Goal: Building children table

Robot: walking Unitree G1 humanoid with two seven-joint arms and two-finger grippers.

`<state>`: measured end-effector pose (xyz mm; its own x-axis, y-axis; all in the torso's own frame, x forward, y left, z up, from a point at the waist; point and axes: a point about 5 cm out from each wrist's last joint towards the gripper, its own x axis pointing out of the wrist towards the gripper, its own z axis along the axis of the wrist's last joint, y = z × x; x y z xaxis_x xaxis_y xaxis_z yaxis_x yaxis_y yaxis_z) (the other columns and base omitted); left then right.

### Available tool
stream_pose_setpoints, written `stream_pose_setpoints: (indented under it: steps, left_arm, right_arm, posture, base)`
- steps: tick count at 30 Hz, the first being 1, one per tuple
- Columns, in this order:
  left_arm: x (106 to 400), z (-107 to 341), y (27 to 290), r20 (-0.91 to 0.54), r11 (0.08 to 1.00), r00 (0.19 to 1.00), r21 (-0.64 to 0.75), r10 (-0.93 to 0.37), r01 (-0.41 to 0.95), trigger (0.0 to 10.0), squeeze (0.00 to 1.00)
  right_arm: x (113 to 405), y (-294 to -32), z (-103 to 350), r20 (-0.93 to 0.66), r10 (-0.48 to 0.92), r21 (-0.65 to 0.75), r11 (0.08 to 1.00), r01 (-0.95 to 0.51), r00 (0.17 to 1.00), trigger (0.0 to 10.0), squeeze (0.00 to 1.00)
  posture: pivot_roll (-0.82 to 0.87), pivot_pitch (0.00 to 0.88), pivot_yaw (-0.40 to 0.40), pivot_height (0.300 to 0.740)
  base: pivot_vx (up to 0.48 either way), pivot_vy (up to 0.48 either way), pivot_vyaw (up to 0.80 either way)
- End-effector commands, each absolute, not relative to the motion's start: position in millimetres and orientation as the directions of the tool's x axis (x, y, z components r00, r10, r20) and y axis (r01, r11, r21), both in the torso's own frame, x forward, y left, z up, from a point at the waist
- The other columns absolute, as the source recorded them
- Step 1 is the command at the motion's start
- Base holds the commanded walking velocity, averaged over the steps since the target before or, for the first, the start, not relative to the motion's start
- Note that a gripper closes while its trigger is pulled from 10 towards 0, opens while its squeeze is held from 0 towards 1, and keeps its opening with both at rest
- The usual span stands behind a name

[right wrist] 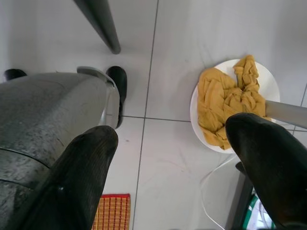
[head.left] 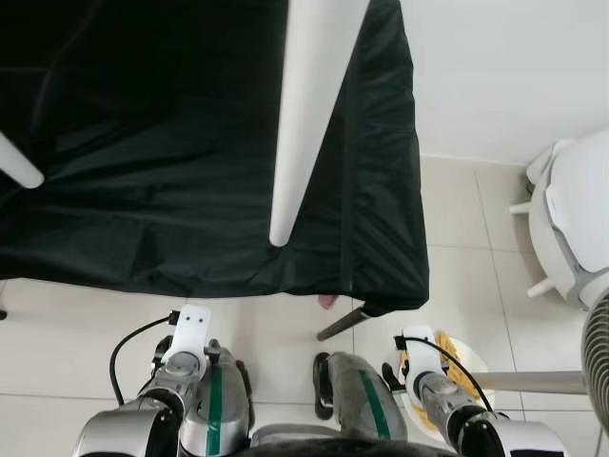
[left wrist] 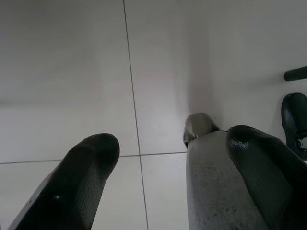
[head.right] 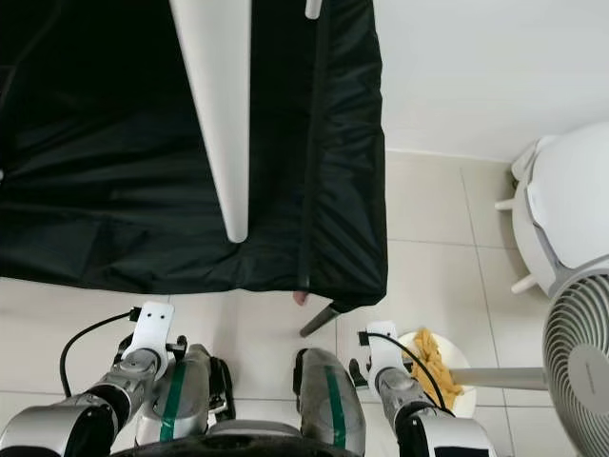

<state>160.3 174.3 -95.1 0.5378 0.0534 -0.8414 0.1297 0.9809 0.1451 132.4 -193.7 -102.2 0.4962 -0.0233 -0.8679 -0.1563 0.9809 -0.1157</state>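
Silver arms; white bracket plates at wrists, black cables looped alongside. Grey legs point(head.left: 214, 405) with green stripes, black feet. Black rounded fingers point(right wrist: 81, 172), glossy.

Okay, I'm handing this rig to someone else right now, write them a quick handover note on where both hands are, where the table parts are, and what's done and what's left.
Left hand: open, holding nothing, hanging low over the floor tiles beside the robot's leg.
Right hand: open, holding nothing, hanging above the white fan base that has a yellow cloth on it.
Table parts: a white table leg points toward the camera in front of the black-covered surface; another white leg shows at the left edge.
Done: cannot tell from here whether those legs are fixed.
Left: neither hand is on any part, so the assembly work is still to do.
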Motion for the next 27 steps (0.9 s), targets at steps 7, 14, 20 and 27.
stream_pose_setpoints:
  steps: [7,14,20,27]
  left_arm:
    - [140,-104,170,-0.881,0.977,0.471,0.138,0.046,0.161,10.0,0.00]
    - [137,-104,172,-0.880,0.978,0.473,0.129,0.038,0.162,10.0,0.00]
    - [135,-105,173,-0.884,0.974,0.466,0.134,0.034,0.183,10.0,0.00]
    - [135,-105,173,-0.886,0.971,0.463,0.135,0.030,0.196,10.0,0.00]
  right_arm:
    - [123,-193,-106,-0.884,-0.012,-0.099,0.982,-0.162,0.467,10.0,0.00]
    - [121,-203,-104,-0.882,-0.021,-0.101,0.984,-0.146,0.470,10.0,0.00]
    - [118,-209,-104,-0.883,-0.026,-0.100,0.986,-0.133,0.469,10.0,0.00]
    - [116,-210,-105,-0.885,-0.026,-0.097,0.987,-0.129,0.465,10.0,0.00]
  posture:
    - [0.09,0.045,-0.056,0.740]
    - [0.08,0.051,-0.041,0.740]
    - [0.07,0.049,-0.029,0.740]
    - [0.07,0.045,-0.026,0.740]
  base:
    - [0.000,0.000,-0.19]
    - [0.000,0.000,0.00]
    - [0.000,0.000,0.00]
    - [0.000,0.000,0.00]
